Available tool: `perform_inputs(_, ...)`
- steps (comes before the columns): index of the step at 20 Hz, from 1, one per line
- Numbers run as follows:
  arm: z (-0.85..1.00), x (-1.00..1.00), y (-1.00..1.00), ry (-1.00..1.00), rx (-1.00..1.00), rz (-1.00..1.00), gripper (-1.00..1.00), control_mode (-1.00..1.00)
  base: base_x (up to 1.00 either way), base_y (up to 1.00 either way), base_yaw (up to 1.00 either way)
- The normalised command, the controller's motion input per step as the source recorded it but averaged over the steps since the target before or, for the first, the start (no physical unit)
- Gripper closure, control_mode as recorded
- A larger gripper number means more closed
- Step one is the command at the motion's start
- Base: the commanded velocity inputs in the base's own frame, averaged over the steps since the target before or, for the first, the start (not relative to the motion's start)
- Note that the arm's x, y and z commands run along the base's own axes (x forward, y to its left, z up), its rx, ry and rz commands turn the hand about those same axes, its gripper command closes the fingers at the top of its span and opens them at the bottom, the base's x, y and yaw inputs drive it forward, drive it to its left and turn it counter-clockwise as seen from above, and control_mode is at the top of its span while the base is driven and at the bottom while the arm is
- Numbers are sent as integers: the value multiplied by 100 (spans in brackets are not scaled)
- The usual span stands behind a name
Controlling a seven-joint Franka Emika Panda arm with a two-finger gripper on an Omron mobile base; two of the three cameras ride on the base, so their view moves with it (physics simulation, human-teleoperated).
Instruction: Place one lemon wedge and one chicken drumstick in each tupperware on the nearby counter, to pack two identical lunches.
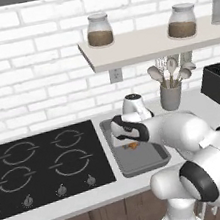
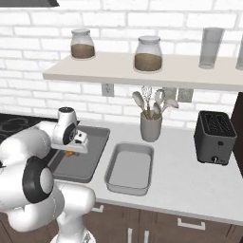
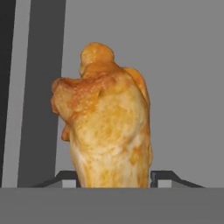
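The counter (image 2: 190,185) carried two grey tupperwares side by side: the left one (image 2: 90,166) next to the stovetop (image 1: 45,163), the right one (image 2: 129,170) beside it. Over the left one, the gripper (image 3: 114,180) held the drumstick (image 3: 105,127) between its fingertips.

Lumpy, greasy-glossy chicken drumstick (image 3: 107,127), smooth matt grey tupperware (image 2: 128,185), matt off-white counter (image 2: 190,185), painted brick wall (image 1: 32,59)
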Motion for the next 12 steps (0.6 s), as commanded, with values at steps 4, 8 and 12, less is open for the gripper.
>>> perform_inputs(4, -41, 17, 0, 0, 0, 0, 100, -100, 0, 0, 0)
perform_inputs(8, -26, 12, -1, 0, 0, 0, 100, -100, 0, 0, 0)
perform_inputs(12, -10, 11, -1, -1, 0, 0, -100, -100, 0, 0, 0)
